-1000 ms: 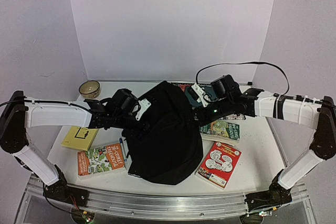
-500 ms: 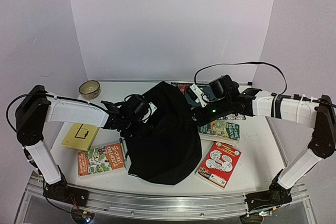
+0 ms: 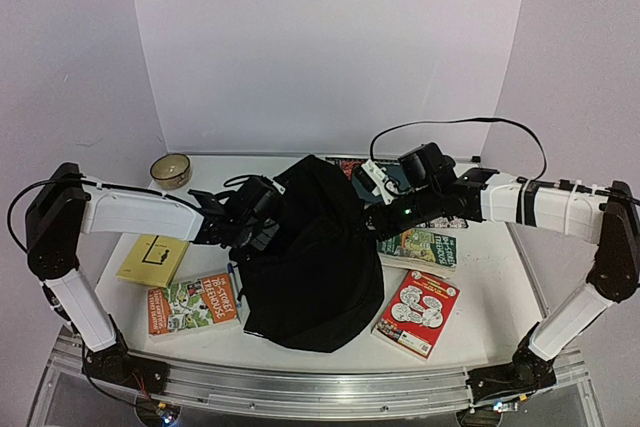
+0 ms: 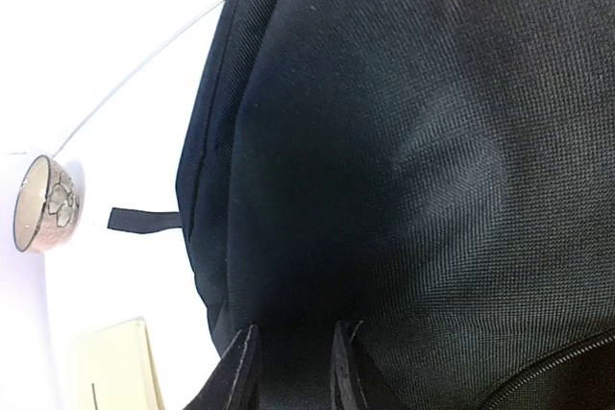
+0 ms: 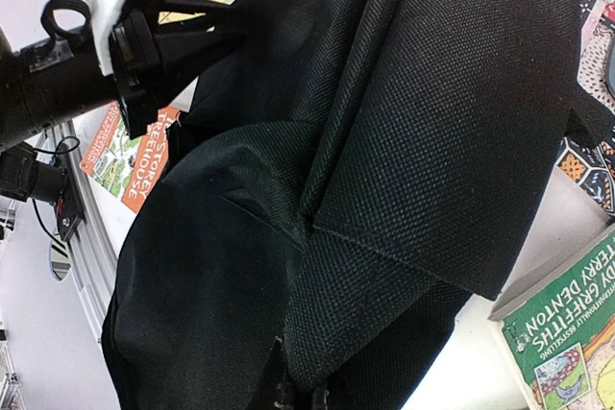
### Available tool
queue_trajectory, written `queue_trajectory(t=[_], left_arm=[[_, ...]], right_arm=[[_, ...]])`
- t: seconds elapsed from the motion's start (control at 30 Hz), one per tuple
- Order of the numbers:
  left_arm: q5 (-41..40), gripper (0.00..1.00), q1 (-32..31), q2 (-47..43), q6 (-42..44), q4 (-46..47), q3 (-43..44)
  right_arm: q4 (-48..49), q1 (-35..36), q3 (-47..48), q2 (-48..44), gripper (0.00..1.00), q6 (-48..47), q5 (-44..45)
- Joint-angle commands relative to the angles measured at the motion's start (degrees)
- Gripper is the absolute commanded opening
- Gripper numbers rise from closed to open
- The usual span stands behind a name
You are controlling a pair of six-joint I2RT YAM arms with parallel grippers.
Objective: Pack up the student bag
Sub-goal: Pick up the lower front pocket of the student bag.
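Your top camera looks down from high at six o'clock. Both wrist cameras press close to the student bag (image 3: 320, 267), left from nine o'clock, right maybe from two o'clock.

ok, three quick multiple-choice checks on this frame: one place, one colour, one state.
1. The bowl sits:
A back left
B near right
C centre

2. The near-right book has a cover that is mainly:
A blue
B red
C yellow

3. The right gripper is:
A shut on bag fabric
B open in the air
C holding a pen

Key:
1. A, the top view shows it by the back-left corner.
2. B, the cover is red with white cartoons.
3. A, the right wrist view shows a fold of fabric pinched.
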Motion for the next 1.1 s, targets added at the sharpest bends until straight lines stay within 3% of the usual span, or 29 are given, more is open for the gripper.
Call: queue_trajectory(t=[0.0,0.27,0.67,0.8,1.07], left_arm=[[0.8,0.27,0.3,-2.8,-1.1,1.5,1.8],[20.3,0.54,0.3,-3.6,1.0,1.5,-1.0],[26.5,0.64,0.2,4.6,8.8,1.6,3.1],[24.2,0.53,0.2,9.0,8.9,1.6,5.3],[22.1,0.03,0.3,8.1,7.7,1.6,6.2]], right_arm=[[1.0,0.0,2.7,-0.7,0.00,-0.9,-0.5],[0.8,-0.1,2.4,-0.5,0.00,-0.9,0.0],[0.9,0.0,3.6,0.9,0.00,-1.2,-3.8],[0.9,0.0,4.2,1.3,0.00,-1.2,-4.6],[0.7,-0.1,3.5,0.1,0.00,-1.3,-0.6]])
